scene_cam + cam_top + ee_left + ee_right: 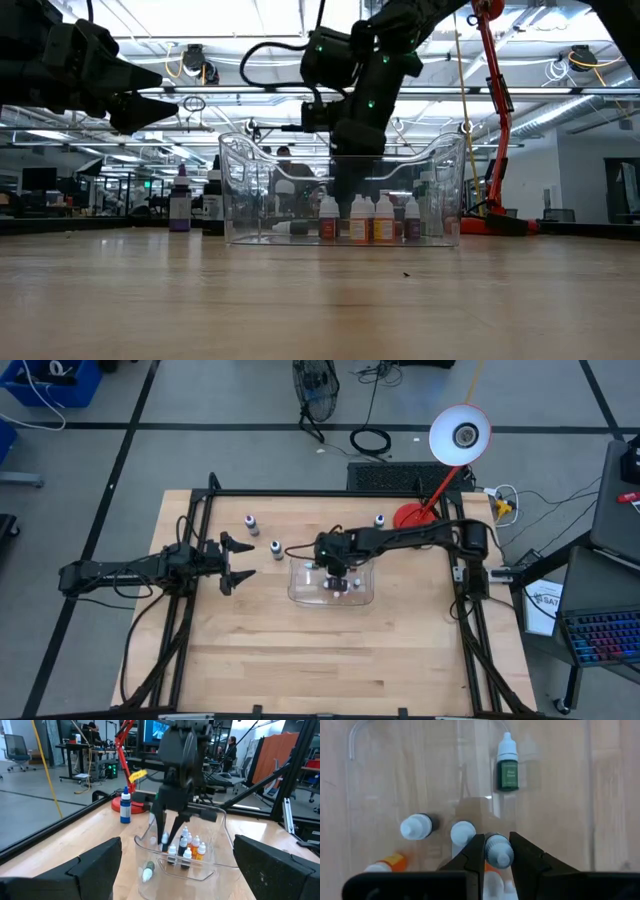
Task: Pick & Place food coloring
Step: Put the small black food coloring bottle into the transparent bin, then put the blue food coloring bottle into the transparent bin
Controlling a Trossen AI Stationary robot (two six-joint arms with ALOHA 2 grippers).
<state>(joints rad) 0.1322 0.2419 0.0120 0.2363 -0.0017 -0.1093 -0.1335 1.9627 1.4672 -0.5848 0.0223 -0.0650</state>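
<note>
Closed on a bottle (498, 851) cap, the right tool (338, 582) hangs at a slant inside the tray (300, 592); packed neighbours could topple if it shifts sideways. Three bottles wait on the surface (300, 660) behind. The left tool (236, 561) hovers open, well left.

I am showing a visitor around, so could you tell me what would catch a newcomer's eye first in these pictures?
First, the right gripper reaching down into the clear tray at mid-table, shut on the white cap of a small dropper bottle. Several more little bottles stand clustered in that tray, and a green one lies on its side. The left gripper waits open to the tray's left, with three loose bottles beyond it.
</note>
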